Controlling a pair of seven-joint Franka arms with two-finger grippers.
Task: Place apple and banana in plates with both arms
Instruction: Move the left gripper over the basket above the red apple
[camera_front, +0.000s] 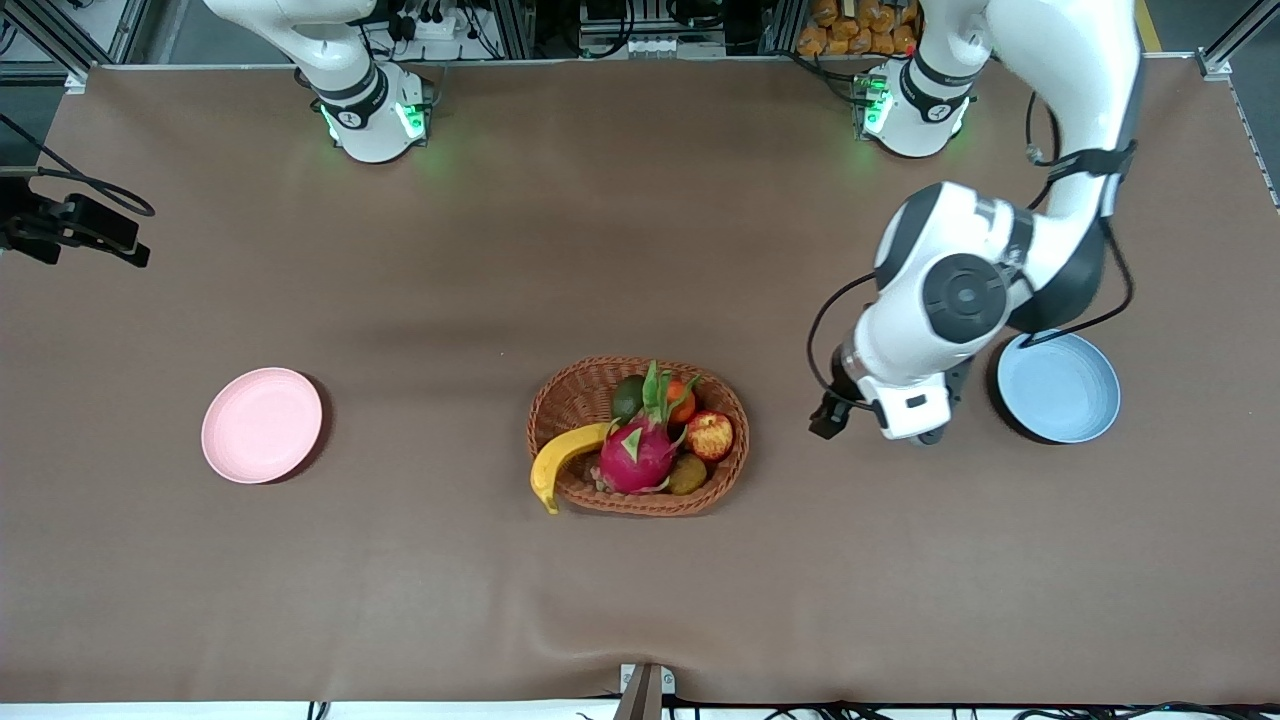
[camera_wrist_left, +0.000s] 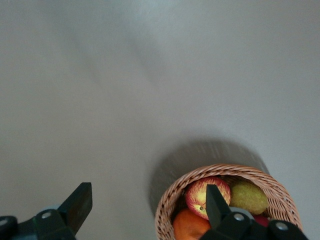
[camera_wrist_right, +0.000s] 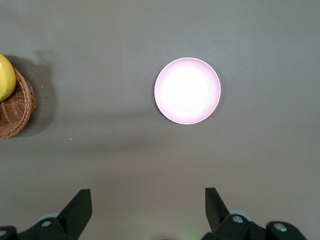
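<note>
Inside the basket (camera_front: 560, 400), apple (camera_front: 710, 435) and banana (camera_front: 560, 462) are still waiting; both plates (camera_front: 262, 424) are lying bare, both grippers' jaws standing wide.

Oval brown wicker basket (camera_wrist_right: 14, 107) and curved yellow banana (camera_wrist_right: 5, 77) cut off at frame edge, well apart from the right gripper (camera_wrist_right: 148, 210); light blue round plate (camera_front: 1065, 390) partly hidden beneath left arm.

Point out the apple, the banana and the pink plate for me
apple (camera_front: 710, 435), front view, middle of its red skin
banana (camera_front: 562, 457), front view, middle of its curve
pink plate (camera_front: 262, 424), front view, bare centre
</note>
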